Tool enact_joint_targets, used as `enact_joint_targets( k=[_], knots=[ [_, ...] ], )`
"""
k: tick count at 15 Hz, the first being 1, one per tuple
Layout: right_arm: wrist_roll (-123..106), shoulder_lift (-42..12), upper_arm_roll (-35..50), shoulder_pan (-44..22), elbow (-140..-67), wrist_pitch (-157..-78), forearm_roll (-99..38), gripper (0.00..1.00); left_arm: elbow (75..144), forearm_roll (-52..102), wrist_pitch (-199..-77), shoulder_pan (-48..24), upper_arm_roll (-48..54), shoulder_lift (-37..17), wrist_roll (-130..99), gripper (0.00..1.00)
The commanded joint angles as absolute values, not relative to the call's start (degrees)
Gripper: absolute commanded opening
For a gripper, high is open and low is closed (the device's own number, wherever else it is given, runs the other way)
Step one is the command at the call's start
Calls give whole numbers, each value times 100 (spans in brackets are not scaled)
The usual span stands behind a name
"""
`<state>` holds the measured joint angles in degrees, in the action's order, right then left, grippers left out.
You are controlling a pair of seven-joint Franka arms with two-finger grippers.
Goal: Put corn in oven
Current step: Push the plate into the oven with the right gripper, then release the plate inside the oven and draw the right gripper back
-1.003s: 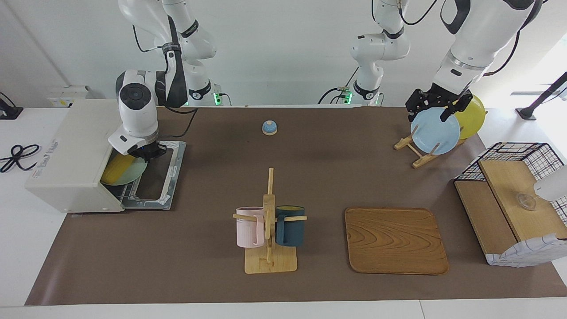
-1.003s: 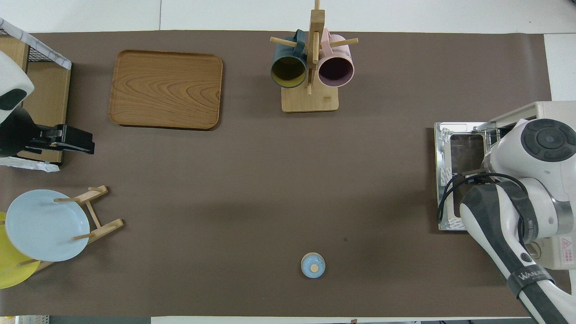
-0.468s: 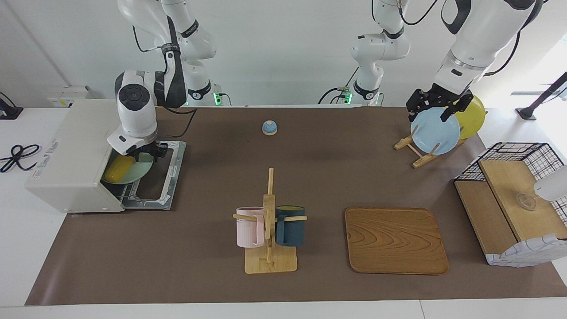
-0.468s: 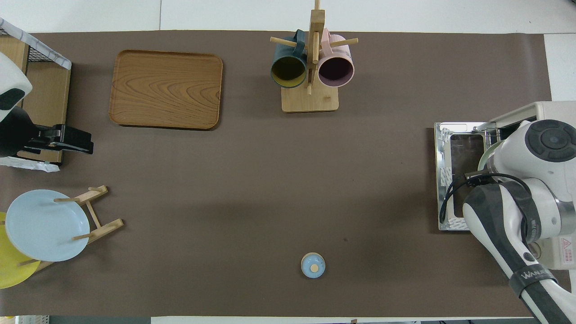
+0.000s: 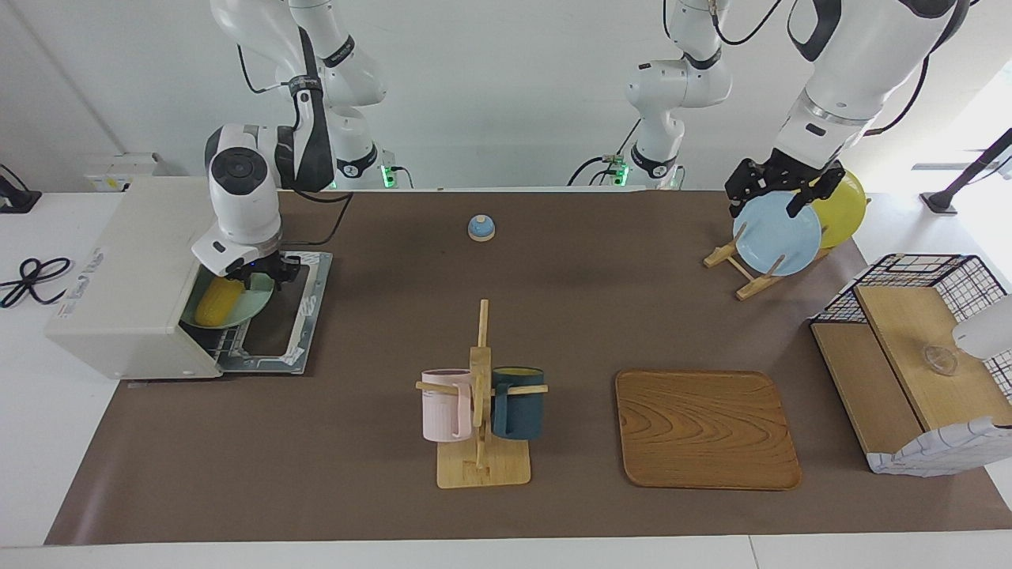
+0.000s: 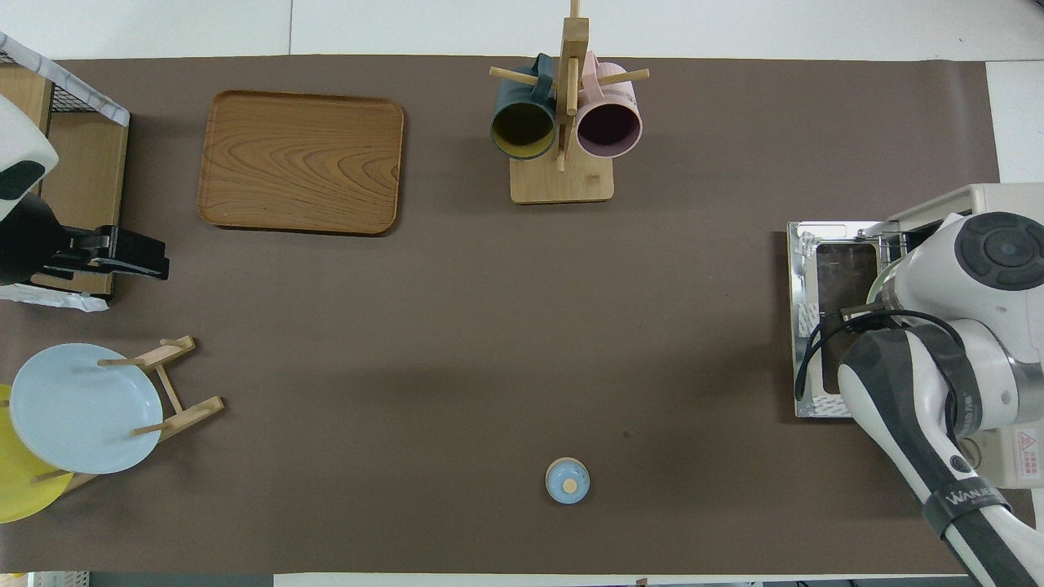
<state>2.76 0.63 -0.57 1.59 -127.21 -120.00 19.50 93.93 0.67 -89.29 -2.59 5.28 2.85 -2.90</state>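
corn (image 5: 219,301): lay on a pale green plate (image 5: 251,307) at the oven's mouth, over the wire rack, partly inside.
oven (image 5: 126,276): sat at the right arm's end of the table, door (image 5: 281,316) folded down flat on the mat.
right gripper (image 5: 266,276): hung just over the plate's rim above the open door; its fingers were apart and closing, can't tell whether they were touching the plate. In the overhead view the arm's wrist hid it.
left gripper (image 5: 779,190): waited high up between the plate rack (image 5: 739,273) and the wooden tray, fingers spread wide, gripping nothing.
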Motion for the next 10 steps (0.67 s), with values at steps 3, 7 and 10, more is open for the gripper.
enact_joint_targets(
  k=[3,7,10],
  knots=[
    [359,-201,0,-201,-11921,-11367,1565,32,9439,-9,-8859,-167,589,360,-299,100],
    [1298,-194,9,-816,-11916,-11241,1459,0,9439,-9,-8859,-167,598,360,-299,100],
    [1564,-1,0,-1055,-12469,-11678,1459,0,9439,-9,-8859,-167,598,360,-299,100]
  ],
)
